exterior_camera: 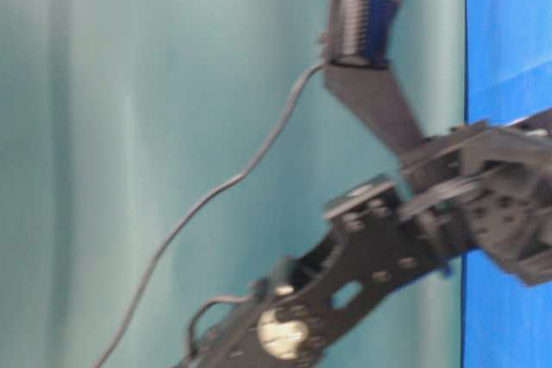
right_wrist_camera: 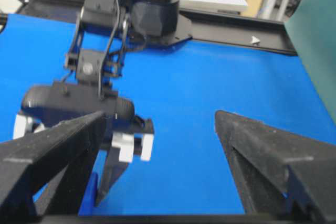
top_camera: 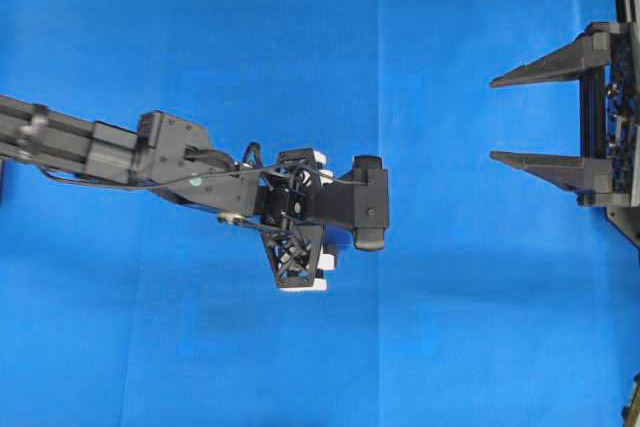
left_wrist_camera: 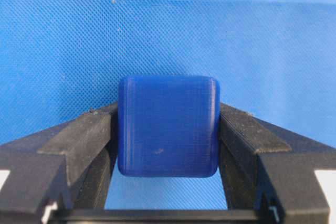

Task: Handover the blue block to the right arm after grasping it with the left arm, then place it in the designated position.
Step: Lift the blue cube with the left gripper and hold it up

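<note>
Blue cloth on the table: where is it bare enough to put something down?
Bare bright blue cloth lies above and below the left arm, and between it and the right gripper. Crowded only by both arms.

Bright, even light with no glare. From overhead, the left arm [top_camera: 200,172] casts only a faint, soft shadow on the cloth [top_camera: 300,37]. The table-level view is blurred and soft throughout. The left wrist view is sharp, showing the cloth's weave. The right wrist view is slightly blurred, its near fingers [right_wrist_camera: 273,156] out of focus.
</note>
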### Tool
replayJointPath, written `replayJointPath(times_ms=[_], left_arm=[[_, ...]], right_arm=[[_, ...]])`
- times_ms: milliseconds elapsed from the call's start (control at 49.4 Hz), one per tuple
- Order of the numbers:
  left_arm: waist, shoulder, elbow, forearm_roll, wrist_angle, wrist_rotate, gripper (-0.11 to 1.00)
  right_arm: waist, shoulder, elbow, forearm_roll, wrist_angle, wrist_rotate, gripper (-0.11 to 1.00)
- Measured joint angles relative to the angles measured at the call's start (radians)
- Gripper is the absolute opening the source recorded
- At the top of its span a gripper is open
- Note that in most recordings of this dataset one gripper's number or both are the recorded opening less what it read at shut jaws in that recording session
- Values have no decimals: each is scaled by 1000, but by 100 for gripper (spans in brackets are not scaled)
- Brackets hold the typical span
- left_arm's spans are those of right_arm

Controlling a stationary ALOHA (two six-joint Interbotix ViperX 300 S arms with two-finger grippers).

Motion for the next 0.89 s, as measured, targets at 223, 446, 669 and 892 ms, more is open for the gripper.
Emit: replayJointPath(times_ms=[223, 446, 669, 892], left_arm=[[-2, -87, 0, 0, 72, 0, 48], [-2, -198, 0, 0, 150, 2, 48], [-3, -305, -12, -2, 233, 2, 48], [-3, -357, -35, 0, 293, 2, 48]], right_arm=[[-2, 0, 0, 0, 0, 0, 98], [0, 0, 0, 0, 0, -2, 98], [-2, 0, 0, 0, 0, 0, 98], [-2, 0, 0, 0, 0, 0, 98]])
